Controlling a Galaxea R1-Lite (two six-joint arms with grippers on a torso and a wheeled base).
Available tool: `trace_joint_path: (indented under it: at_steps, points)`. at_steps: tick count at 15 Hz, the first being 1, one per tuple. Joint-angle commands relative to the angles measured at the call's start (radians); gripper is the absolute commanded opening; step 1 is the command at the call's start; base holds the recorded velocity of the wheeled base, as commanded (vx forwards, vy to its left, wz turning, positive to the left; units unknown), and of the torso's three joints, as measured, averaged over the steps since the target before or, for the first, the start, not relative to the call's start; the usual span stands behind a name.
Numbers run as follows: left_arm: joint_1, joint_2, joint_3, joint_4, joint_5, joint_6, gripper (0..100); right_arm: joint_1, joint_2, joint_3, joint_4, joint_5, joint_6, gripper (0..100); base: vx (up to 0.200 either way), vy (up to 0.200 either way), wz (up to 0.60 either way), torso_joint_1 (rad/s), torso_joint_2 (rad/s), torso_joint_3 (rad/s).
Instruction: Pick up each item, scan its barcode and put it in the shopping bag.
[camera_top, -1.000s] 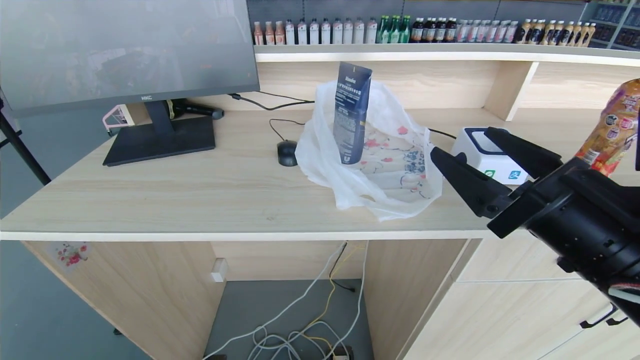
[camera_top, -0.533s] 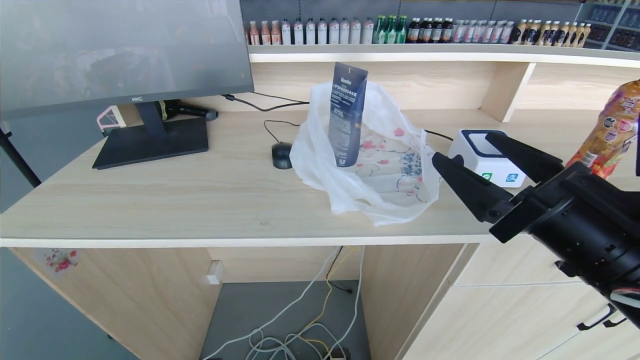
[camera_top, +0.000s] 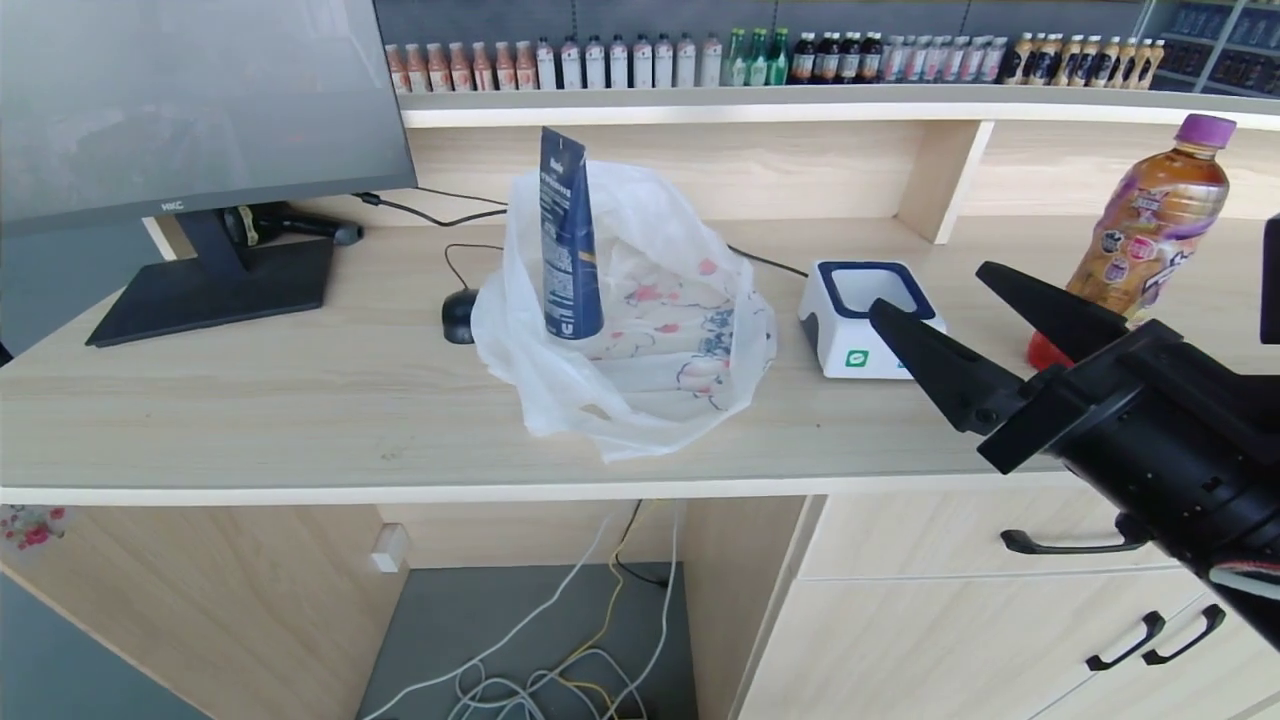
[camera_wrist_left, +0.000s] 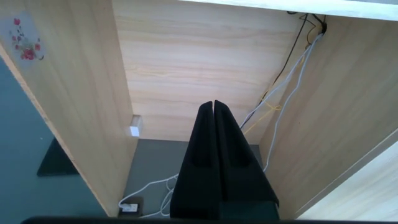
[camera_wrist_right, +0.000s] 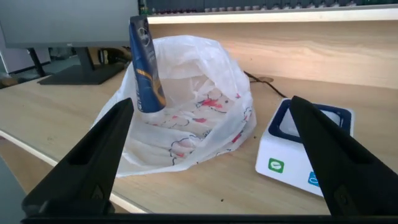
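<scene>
Plainly, the right gripper (camera_top: 930, 288) hangs spread wide over the front edge of the counter (camera_top: 250, 400), with nothing between its two black fingers. Just beyond its tips sits the white barcode scanner (camera_top: 850, 330) with its dark blue rim. Past that, off to the gripper's left, the white shopping bag (camera_top: 640, 400) lies slumped open on the counter.

The right wrist view looks out between the parted fingers of the right gripper (camera_wrist_right: 211, 102) and frames the shopping bag (camera_wrist_right: 199, 124) and the barcode scanner (camera_wrist_right: 280, 165) side by side, close but apart. It looks straight into the bag's mouth: a dark blue pouch (camera_wrist_right: 146, 68) stands upright inside, against the side farther from the scanner. Below it is a red-and-blue flower print; whether that is a packet or the bag's own pattern I cannot tell.

The head view adds what lies wider out. To the gripper's right stands an amber drink bottle (camera_top: 1150, 230) with a purple cap, upright, with a small red thing (camera_top: 1045, 350) at its foot, partly hidden. Far to the left are a mouse (camera_top: 458, 315) beside the bag and a monitor (camera_top: 180, 90).

The left wrist view shows the left gripper (camera_wrist_left: 213, 106) below the counter top, fingers pressed together on nothing, with cables (camera_wrist_left: 280, 93) hanging beyond its tip.
</scene>
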Motion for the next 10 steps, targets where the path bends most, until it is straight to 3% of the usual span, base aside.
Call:
trace_joint_path:
  at_steps: [1, 10]
  points:
    - [0.0, 0.0, 0.0, 0.0, 0.0, -0.002, 0, 0.0, 0.006, -0.001, 0.0, 0.0, 0.001, 100, 0.0, -0.2, 0.0, -0.007, 0.0, -0.007]
    - [0.0, 0.0, 0.0, 0.0, 0.0, -0.003, 0, 0.0, 0.017, -0.018, -0.006, 0.002, -0.001, 100, 0.0, -0.2, 0.0, 0.001, 0.0, 0.004]
